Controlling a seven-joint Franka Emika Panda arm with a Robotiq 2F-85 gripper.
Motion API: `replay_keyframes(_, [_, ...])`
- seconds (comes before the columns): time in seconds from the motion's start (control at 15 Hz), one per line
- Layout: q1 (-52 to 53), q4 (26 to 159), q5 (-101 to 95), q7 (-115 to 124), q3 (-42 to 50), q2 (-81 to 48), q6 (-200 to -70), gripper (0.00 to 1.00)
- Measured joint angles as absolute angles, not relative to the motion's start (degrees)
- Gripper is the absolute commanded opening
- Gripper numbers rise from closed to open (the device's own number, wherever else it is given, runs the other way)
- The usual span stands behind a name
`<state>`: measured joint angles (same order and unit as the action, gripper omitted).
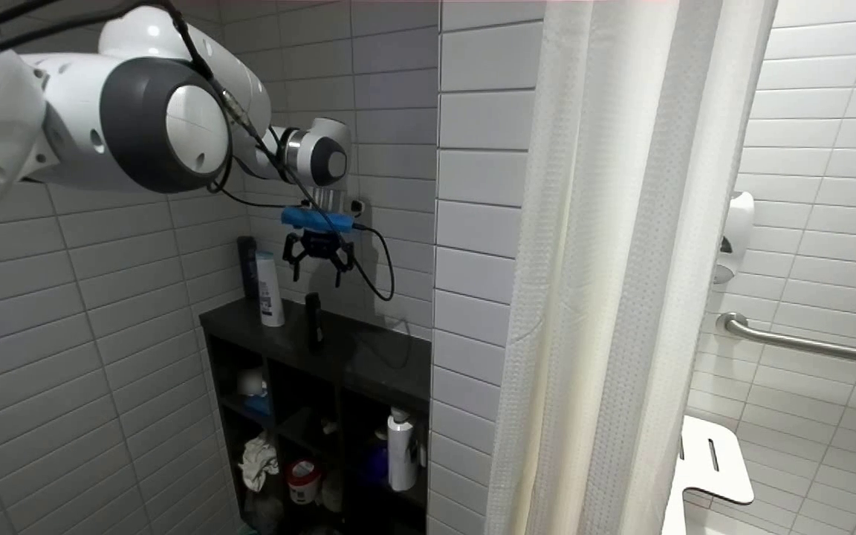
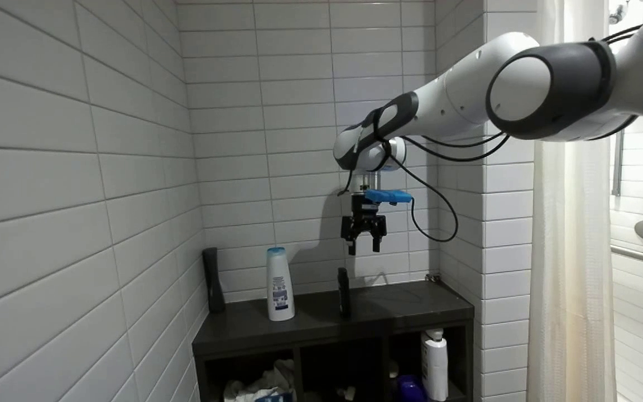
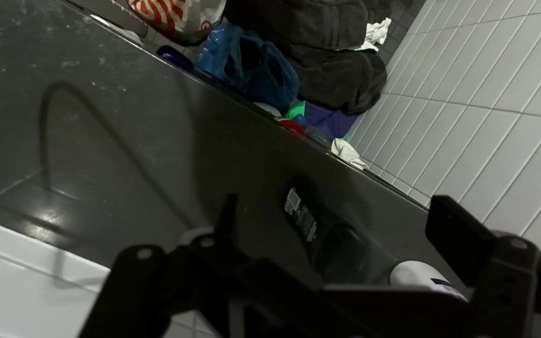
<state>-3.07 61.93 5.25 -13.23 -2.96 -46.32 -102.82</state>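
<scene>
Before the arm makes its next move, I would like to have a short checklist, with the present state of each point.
1. Tool open: ok, the jaws stand apart.
2. Nothing held in it: ok.
3. Small black bottle upright on the shelf: ok in both exterior views.
4. Tool not touching that bottle: ok, it hangs higher.
5. Tool centred over it: cannot tell, the views do not settle this.
6. White bottle standing apart from the small black bottle: ok.
</scene>
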Motion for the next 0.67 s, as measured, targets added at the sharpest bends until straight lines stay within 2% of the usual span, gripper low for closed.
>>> replay_keyframes(0.67, [-1.8, 52.7, 2.7, -16.4, -2.9, -52.6, -96.9, 1.0])
